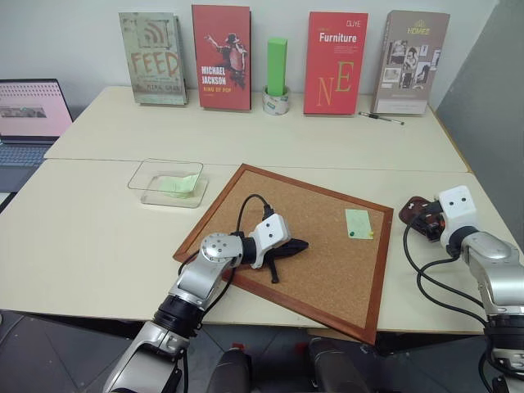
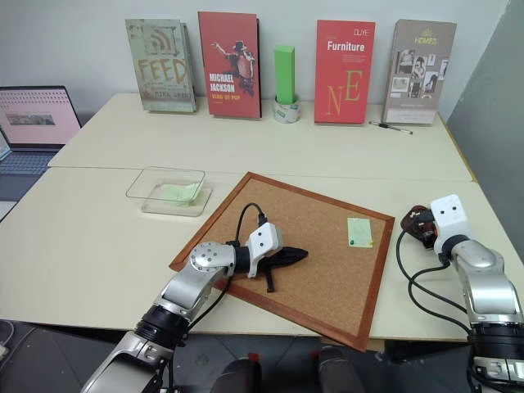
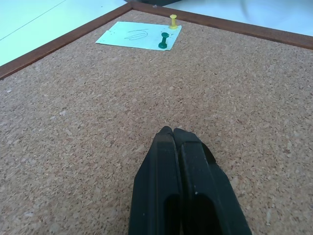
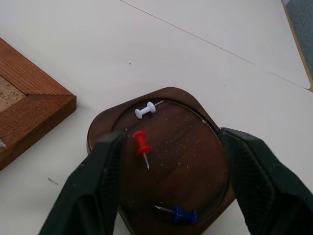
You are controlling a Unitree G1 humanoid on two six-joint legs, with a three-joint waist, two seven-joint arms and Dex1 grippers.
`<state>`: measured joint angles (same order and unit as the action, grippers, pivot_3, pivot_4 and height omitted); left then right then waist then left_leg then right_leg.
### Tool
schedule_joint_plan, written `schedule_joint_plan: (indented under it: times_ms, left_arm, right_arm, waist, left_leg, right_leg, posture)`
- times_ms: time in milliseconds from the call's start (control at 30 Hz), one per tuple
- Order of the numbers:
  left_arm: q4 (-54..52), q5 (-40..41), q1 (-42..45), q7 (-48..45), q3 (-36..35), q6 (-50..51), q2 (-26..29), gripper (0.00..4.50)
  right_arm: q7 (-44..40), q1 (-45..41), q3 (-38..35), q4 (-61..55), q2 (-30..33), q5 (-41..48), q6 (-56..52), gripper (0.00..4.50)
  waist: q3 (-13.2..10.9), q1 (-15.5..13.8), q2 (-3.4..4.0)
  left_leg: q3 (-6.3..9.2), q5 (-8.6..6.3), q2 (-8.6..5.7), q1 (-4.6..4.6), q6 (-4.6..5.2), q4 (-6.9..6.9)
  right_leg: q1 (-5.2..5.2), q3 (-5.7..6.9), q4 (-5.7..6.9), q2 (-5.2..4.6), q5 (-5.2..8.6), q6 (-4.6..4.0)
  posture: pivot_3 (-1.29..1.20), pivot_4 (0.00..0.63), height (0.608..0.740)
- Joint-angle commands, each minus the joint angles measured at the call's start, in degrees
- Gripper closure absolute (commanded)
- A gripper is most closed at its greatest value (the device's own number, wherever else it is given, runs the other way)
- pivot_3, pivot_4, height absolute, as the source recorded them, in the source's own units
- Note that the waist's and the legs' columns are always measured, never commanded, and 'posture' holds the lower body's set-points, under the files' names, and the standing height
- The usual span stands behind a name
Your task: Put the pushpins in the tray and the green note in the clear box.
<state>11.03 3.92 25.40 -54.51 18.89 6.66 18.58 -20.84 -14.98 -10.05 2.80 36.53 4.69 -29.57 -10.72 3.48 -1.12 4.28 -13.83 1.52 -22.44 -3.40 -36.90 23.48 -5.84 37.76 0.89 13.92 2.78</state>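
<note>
closed black fingers of my left gripper [image 3: 171, 134] rest empty on the cork board [image 1: 311, 246], aimed across it at a green note [image 1: 358, 223] near the board's far right edge, where a green pushpin [image 3: 163, 40] and a yellow pushpin [image 3: 173, 20] hold it down. off the board's right edge, my right gripper [image 4: 171, 181] hangs over the dark brown tray [image 4: 105, 127] with its jaws spread wide to either side and nothing between them; a red pushpin [image 4: 142, 143], a white pushpin [image 4: 145, 109] and a blue pushpin [image 4: 182, 215] lie loose in the tray. the clear box [image 1: 147, 176] sits on the table beyond the board's left corner, with another pale green slip [image 1: 181, 185] lying in it. by my reading, two pins and one note are left to move. i expect the pins to be light, hard and slick, liable to roll or twist out of a pinch, so i would take each by the narrow waist of its plastic head and pull straight out of the cork. the note looks thin, limp and easy to crease; lying flat, it offers little to grab, so i would work on a free edge or corner once both pins are out.
</note>
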Motion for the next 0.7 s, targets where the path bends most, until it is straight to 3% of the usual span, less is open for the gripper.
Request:
schedule_joint_plan:
  times_ms: [33,233,367,500,700]
  left_arm:
    - [1.7,-1.4,-0.2,-0.1,0.8,0.3,0.8,4.5]
    - [1.9,-1.3,-0.1,-0.2,0.8,0.0,0.8,4.5]
    - [2.2,-1.3,0.0,-0.2,0.9,-0.3,0.7,4.5]
    - [2.5,-1.2,0.1,-0.2,0.9,-0.5,0.8,4.5]
    - [2.5,-1.3,-0.1,-0.2,1.2,-0.6,0.8,4.5]
  right_arm:
    - [0.9,-0.7,-2.8,-2.4,0.1,0.7,0.2,1.42]
    - [1.2,0.3,-5.7,-6.5,-0.2,2.7,-0.8,1.42]
    - [-3.3,3.4,-8.2,-15.1,-1.7,9.6,-2.8,1.42]
    - [-8.2,10.6,-6.0,-25.8,-3.0,15.3,-4.6,1.42]
    - [-4.8,15.1,-0.3,-28.5,-8.3,13.0,-2.4,1.42]
  waist:
    - [0.0,0.0,0.0]
    - [0.0,0.0,0.0]
    - [0.0,0.0,0.0]
    - [0.0,-0.1,0.0]
    - [0.0,0.0,0.0]
  left_leg:
    - [0.0,0.0,0.0,0.0,0.0,0.0]
    - [0.0,0.0,0.0,-0.01,0.0,0.0]
    - [0.02,0.0,0.0,0.0,0.0,0.01]
    - [0.06,0.0,0.01,-0.01,0.0,0.04]
    - [0.04,0.0,0.01,0.01,0.0,-0.02]
  right_leg:
    - [0.0,0.0,0.0,0.0,0.0,0.0]
    - [0.0,0.0,0.0,0.0,0.0,0.0]
    - [0.0,0.01,0.0,0.0,0.0,0.01]
    - [-0.02,0.05,0.0,0.01,0.0,0.01]
    - [-0.02,0.01,-0.03,0.0,0.08,-0.12]
  posture:
    - [0.0,0.15,0.74]
    - [0.0,0.15,0.74]
    - [0.0,0.15,0.74]
    - [0.0,0.15,0.74]
    - [0.0,0.15,0.74]
